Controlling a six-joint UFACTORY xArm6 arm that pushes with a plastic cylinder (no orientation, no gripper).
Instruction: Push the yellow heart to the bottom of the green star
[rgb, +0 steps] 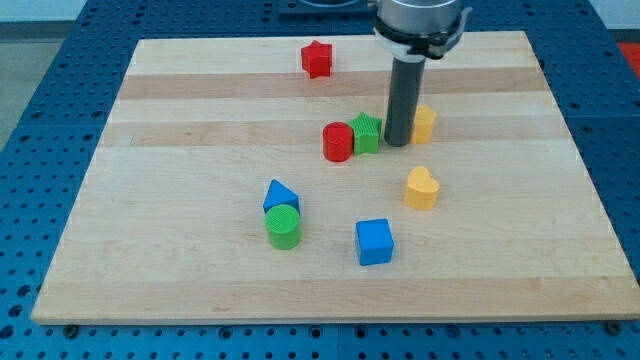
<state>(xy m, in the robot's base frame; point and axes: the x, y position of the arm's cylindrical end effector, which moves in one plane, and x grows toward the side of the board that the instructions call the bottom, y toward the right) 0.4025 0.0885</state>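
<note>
The yellow heart (422, 187) lies right of the board's middle. The green star (367, 133) sits above and to its left, touching a red cylinder (338, 142) on its left side. My tip (398, 141) stands on the board right beside the green star's right side, between it and a second yellow block (424, 123) that is partly hidden behind the rod. The tip is above the yellow heart, apart from it.
A red star (316, 59) lies near the view's top. A blue triangle (280, 195) touches a green cylinder (283, 227) at lower left of middle. A blue cube (374, 241) lies below the yellow heart. The wooden board (150, 250) rests on a blue perforated table.
</note>
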